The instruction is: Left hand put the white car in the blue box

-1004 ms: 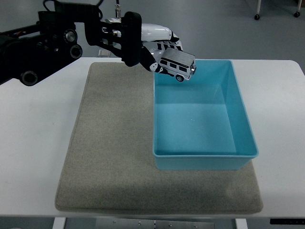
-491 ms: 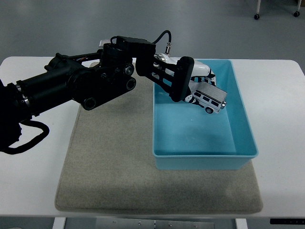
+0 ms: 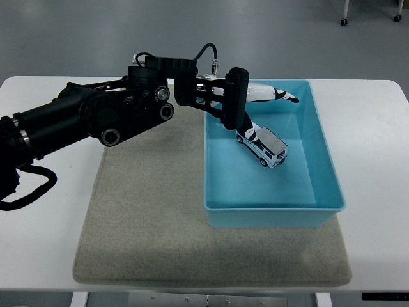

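Note:
The white car [image 3: 263,146] lies on the floor of the blue box [image 3: 323,160], near its middle left, free of any hand. My left hand [image 3: 268,94] hovers just above it over the box's back left part, fingers stretched out straight and holding nothing. The black left arm [image 3: 96,118] reaches in from the left edge across the mat. The right arm is out of view.
A grey-beige mat [image 3: 153,204] covers the middle of the white table [image 3: 45,211], and the blue box stands on its right half. Grey floor shows beyond the table's far edge.
The left hand carried the car from above the box's back left corner down into the box, then let go. The car now rests on the box floor and the fingers have opened.

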You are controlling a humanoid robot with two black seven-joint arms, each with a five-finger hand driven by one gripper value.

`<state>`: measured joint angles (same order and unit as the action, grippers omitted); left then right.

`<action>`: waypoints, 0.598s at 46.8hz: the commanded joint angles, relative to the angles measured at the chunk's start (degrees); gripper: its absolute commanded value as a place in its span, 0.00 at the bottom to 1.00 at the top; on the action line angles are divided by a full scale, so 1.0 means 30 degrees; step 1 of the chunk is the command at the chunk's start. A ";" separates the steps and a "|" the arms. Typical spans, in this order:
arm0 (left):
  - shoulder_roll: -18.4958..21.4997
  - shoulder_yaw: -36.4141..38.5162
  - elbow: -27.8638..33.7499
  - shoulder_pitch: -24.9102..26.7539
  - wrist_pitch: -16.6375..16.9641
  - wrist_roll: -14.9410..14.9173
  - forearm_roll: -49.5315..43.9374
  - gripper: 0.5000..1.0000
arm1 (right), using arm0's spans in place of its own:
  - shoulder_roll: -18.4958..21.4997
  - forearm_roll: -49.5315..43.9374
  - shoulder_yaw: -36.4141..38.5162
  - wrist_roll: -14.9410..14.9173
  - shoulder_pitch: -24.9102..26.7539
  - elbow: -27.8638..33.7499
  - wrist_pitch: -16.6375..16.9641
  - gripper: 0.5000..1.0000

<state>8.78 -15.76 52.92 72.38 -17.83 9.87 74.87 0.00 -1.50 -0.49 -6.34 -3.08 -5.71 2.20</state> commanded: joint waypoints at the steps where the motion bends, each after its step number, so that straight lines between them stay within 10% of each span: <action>1: 0.1114 -0.0429 0.0289 0.0073 -0.0005 -0.0008 -0.1485 1.00 | 0.0000 0.0001 0.0017 0.0003 0.0000 0.0000 0.0000 0.87; 28: 0.9053 -0.2540 0.0026 -0.1273 -0.1848 -0.0008 -1.5664 1.00 | 0.0000 0.0001 0.0016 0.0003 0.0000 0.0000 0.0000 0.87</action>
<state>33.31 -23.45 53.40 69.41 -21.54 9.84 33.16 0.00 -1.49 -0.49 -6.34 -3.07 -5.71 2.20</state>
